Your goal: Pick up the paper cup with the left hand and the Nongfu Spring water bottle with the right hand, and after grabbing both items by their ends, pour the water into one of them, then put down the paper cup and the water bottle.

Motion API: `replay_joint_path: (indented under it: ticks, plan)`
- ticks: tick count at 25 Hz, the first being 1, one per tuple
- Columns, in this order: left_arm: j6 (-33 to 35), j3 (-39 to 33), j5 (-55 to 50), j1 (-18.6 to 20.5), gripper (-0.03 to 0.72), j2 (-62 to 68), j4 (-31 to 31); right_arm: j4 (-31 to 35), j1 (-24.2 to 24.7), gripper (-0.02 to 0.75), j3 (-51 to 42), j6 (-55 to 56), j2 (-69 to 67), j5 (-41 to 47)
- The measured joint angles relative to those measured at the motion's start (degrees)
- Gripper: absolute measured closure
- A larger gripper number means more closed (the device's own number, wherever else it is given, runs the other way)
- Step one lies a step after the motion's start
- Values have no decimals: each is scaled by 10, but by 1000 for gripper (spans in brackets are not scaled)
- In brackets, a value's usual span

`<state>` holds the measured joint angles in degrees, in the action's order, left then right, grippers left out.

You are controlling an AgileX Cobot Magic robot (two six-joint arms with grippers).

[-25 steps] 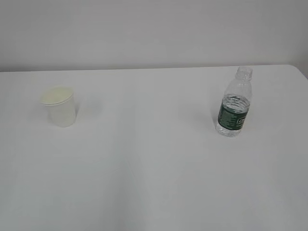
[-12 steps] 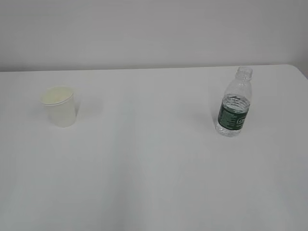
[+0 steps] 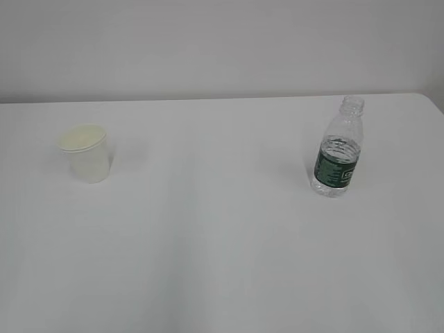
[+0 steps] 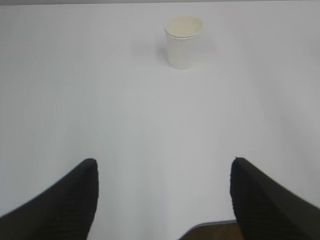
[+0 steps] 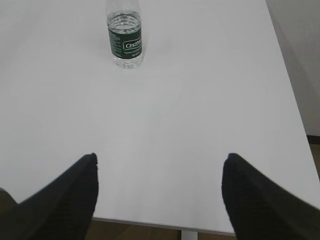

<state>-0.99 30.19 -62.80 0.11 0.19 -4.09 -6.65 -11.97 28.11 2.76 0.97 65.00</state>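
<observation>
I see the cup [image 4: 184,41] upright, mouth up, toward the table's [image 3: 222,243] far left, well ahead of my left claw [image 4: 164,172], jaws wide and empty. The bottle [image 5: 125,37] stands upright, neck up, near the far right edge, well ahead of my right claw [image 5: 159,167], likewise wide.

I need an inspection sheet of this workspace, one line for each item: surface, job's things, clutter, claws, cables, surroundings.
Surface: white table, bare apart from two things.
Job's things: paper cup upright at the left; Nongfu Spring water bottle upright at the right, uncapped, water inside. The two stand far apart.
Clutter: nothing seen.
Claws: left claw open, holding nothing, well short of the cup; right claw open, holding nothing, well short of the bottle.
Cables: nothing seen.
Surroundings: plain pale wall behind the table; floor strip beyond its right edge.
</observation>
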Motion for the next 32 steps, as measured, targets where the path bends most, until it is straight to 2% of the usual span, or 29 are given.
replay_joint_path:
  ticks: [19, 25, 32]
  plan:
    - [0, 2, 1, 0, 101, 0, -4, 0, 0, 162, 11, 0, 0, -3]
    - [0, 36, 19, 0, 101, 0, -4, 0, 0, 164, 24, 0, 0, -53]
    - [0, 43, 38, 0, 101, 19, -4, 0, 0, 163, 25, 0, 0, -84]
